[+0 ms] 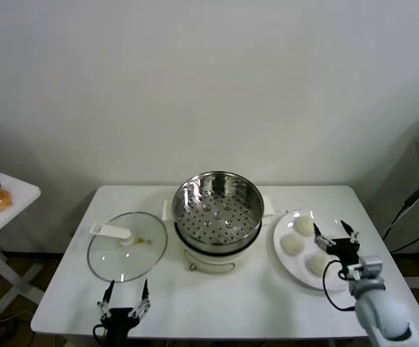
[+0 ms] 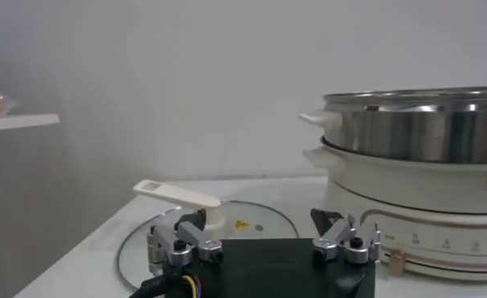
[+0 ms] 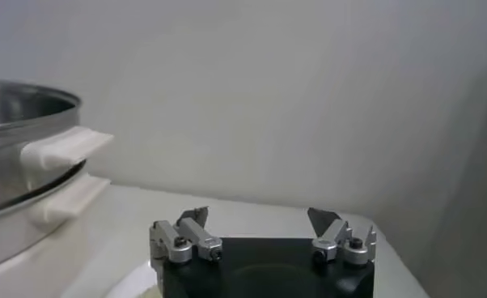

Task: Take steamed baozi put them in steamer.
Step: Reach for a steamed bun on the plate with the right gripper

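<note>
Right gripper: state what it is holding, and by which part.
Nothing. The right gripper is open over the white plate, above the steamed baozi, gripping none. The left gripper is open too.

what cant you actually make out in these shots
- Fourth baozi: head view shows three baozi on the plate; the right gripper may hide another.
- Plate: right wrist view, hidden by that gripper's body.
- Steamer floor: both wrist views, rim hides it.
- Left gripper is open by the lid.

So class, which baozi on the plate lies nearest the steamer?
The middle baozi, at the plate's inner edge; the other two visible buns, one behind and one by the right pincer, lie further out.
</note>
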Controlling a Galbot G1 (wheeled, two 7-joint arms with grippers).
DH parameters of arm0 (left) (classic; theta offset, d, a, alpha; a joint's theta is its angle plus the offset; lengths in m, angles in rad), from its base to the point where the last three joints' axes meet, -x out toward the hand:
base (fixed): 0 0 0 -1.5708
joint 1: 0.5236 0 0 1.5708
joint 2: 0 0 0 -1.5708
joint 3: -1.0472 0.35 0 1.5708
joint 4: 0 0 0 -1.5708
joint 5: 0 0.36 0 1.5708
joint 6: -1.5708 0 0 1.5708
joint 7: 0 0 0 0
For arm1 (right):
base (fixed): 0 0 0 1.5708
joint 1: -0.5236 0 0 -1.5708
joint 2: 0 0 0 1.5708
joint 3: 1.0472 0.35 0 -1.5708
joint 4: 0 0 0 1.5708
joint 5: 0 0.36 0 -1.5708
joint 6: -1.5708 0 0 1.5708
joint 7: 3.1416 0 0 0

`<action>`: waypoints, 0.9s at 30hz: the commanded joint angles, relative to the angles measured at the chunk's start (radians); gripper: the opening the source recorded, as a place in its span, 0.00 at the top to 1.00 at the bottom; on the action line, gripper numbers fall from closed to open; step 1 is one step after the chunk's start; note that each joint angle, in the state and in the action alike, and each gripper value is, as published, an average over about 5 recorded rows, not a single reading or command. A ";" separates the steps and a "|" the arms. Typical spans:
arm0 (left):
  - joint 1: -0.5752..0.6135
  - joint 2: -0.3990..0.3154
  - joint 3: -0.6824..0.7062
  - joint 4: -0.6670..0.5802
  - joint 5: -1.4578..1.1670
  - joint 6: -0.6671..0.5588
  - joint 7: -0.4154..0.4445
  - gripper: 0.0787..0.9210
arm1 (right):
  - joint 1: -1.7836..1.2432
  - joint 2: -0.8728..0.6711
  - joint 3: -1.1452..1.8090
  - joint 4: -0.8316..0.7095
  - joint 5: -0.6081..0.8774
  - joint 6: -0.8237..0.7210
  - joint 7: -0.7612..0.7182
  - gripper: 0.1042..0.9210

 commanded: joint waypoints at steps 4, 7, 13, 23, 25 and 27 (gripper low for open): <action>-0.003 0.007 0.009 0.005 0.017 -0.007 0.001 0.12 | 0.216 -0.306 -0.197 -0.033 -0.257 -0.225 -0.283 0.12; -0.003 0.009 0.015 0.010 0.024 -0.010 0.001 0.12 | 0.309 -0.374 -0.306 -0.076 -0.367 -0.187 -0.373 0.12; -0.007 0.007 0.026 0.019 0.043 -0.018 0.000 0.12 | 0.549 -0.481 -0.586 -0.160 -0.466 -0.061 -0.554 0.12; -0.001 -0.002 0.037 0.029 0.084 -0.033 -0.003 0.12 | 1.129 -0.458 -1.185 -0.405 -0.397 0.157 -0.923 0.12; 0.001 -0.003 0.036 0.029 0.085 -0.034 -0.003 0.12 | 1.207 -0.422 -1.261 -0.470 -0.387 0.181 -0.962 0.12; 0.003 -0.005 0.036 0.028 0.086 -0.035 -0.003 0.12 | 1.266 -0.382 -1.324 -0.538 -0.405 0.209 -0.991 0.12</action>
